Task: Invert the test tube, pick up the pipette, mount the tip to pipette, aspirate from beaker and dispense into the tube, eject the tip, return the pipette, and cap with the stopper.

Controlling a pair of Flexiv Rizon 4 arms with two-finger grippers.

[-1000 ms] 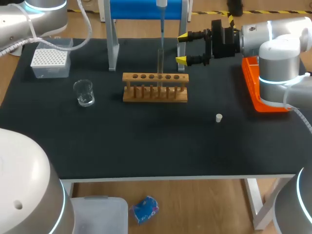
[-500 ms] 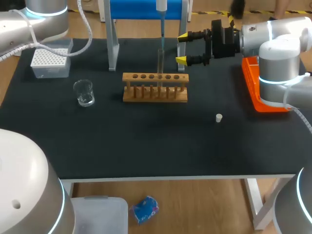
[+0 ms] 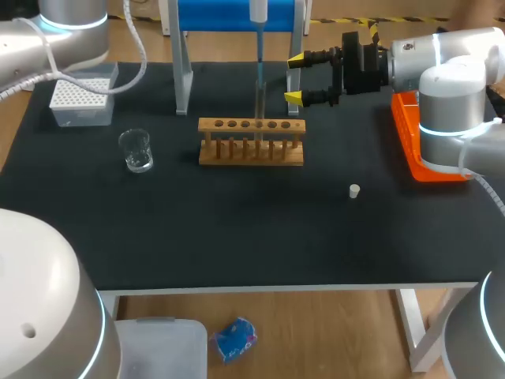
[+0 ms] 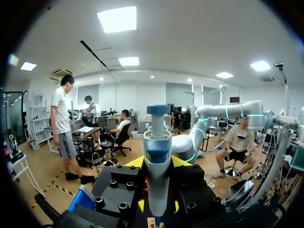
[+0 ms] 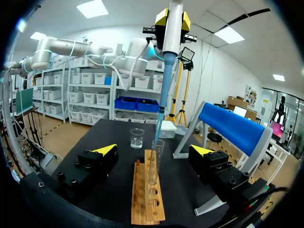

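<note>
Your left gripper (image 4: 158, 183) is clamped on the pipette (image 5: 171, 28), a yellow tip pressed to each side of its white body, and it holds the pipette upright with the plunger on top. From the pipette the long blue tip (image 5: 161, 104) runs straight down, and its end sits at the mouth of the test tube (image 5: 154, 164); you cannot tell how far inside it reaches. The tube stands upright in a hole of the wooden rack (image 3: 251, 144), near the rack's middle.

Taking the rack as the dial centre in the head view, your right gripper (image 3: 294, 79) hovers at about 1 o'clock, near the rack and above the table (image 3: 237, 229), its fingers wide apart and gripping nothing. In its own wrist view the rack and tube lie ahead of it, between the lines of its two fingers, touched by neither.

The glass beaker (image 3: 136, 150) stands at 9 o'clock, well apart from the rack. The tip box (image 3: 79, 100) lies at 10 o'clock, beyond the beaker. The small white stopper (image 3: 354, 190) rests on the table at 4 o'clock. An orange tray (image 3: 410, 142) sits at 3 o'clock, at the table's edge. The blue stand (image 3: 229, 16) is at 12 o'clock, behind the rack.
</note>
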